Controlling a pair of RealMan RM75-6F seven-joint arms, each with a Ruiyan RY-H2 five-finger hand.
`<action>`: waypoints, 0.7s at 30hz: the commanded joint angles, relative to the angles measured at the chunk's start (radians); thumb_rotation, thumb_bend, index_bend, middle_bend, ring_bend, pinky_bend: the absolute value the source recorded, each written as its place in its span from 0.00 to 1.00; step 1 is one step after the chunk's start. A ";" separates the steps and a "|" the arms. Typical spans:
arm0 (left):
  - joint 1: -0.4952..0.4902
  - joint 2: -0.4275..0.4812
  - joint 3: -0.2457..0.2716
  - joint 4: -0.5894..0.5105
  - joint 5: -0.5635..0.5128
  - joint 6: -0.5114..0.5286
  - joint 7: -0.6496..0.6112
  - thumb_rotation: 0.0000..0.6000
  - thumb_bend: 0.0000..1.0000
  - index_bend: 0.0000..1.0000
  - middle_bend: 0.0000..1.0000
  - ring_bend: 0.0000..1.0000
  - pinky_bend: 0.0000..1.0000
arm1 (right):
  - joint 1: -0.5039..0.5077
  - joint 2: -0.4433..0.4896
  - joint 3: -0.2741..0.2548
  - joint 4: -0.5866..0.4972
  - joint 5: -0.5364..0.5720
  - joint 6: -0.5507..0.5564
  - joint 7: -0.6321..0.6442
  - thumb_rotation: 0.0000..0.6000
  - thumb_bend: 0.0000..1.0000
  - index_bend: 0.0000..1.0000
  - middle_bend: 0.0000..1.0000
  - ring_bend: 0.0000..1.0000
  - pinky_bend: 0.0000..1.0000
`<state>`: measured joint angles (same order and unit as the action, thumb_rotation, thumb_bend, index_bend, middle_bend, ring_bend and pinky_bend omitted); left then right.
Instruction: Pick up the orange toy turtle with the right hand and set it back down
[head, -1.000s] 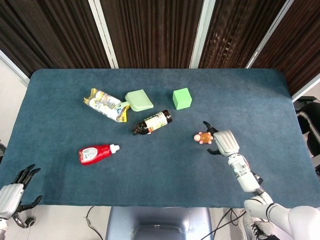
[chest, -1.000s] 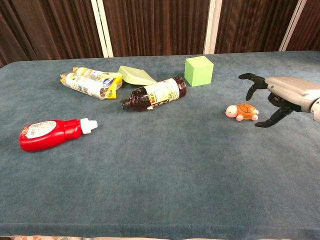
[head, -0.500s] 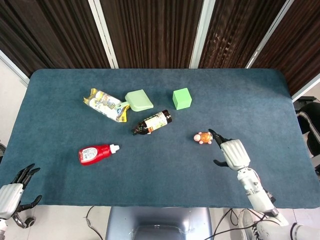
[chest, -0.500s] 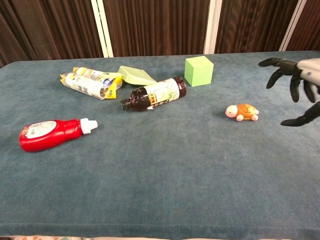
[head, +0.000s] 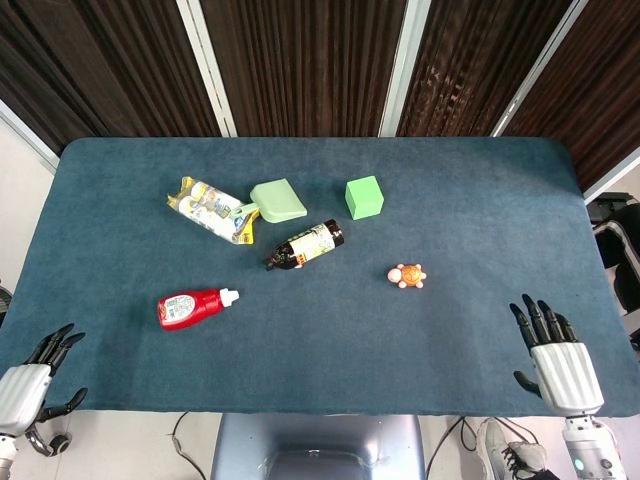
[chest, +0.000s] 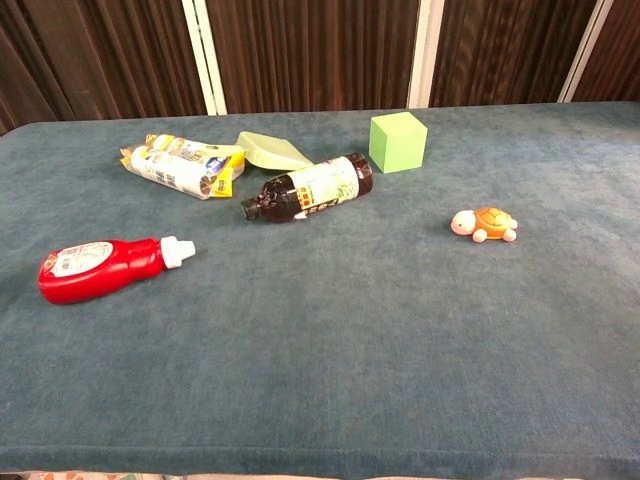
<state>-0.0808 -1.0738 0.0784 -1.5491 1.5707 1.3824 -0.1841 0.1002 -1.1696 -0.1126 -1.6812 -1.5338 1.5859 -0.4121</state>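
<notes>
Dark wooden panels back a blue-carpeted table (head: 480, 180). On it, toward the right, the orange toy turtle (head: 407, 275) sits alone, nothing touching it. Well apart, at the near right edge, the right hand (head: 556, 352) hovers with fingers spread, holding nothing. At the near left corner the left hand (head: 30, 372) hangs likewise, fingers apart and empty. Judging by this, the turtle looks set down and the task about finished; if a pick remains, the right hand must reach a little forward and left to it.

Farther left lie a brown bottle (head: 304, 245), a green cube (head: 364, 196) and a red bottle (head: 190, 307).

The right robot hand (head: 556, 358) has drawn back from the turtle (head: 407, 275), fingers spread.
</notes>
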 joint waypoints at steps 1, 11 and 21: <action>0.000 0.011 -0.008 -0.017 -0.001 0.013 0.012 1.00 0.30 0.13 0.00 0.05 0.38 | -0.031 -0.008 -0.012 0.046 -0.018 0.015 0.025 1.00 0.06 0.00 0.06 0.06 0.28; 0.005 0.031 -0.017 -0.053 0.001 0.038 0.042 1.00 0.30 0.13 0.00 0.05 0.38 | -0.062 -0.049 0.028 0.115 -0.067 0.065 0.063 1.00 0.06 0.00 0.05 0.06 0.28; 0.004 0.006 -0.046 -0.047 0.018 0.091 0.052 1.00 0.30 0.13 0.00 0.05 0.38 | -0.089 -0.069 0.058 0.135 -0.099 0.107 0.089 1.00 0.06 0.00 0.05 0.06 0.28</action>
<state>-0.0771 -1.0656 0.0349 -1.5985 1.5858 1.4708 -0.1322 0.0120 -1.2383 -0.0550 -1.5457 -1.6325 1.6945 -0.3244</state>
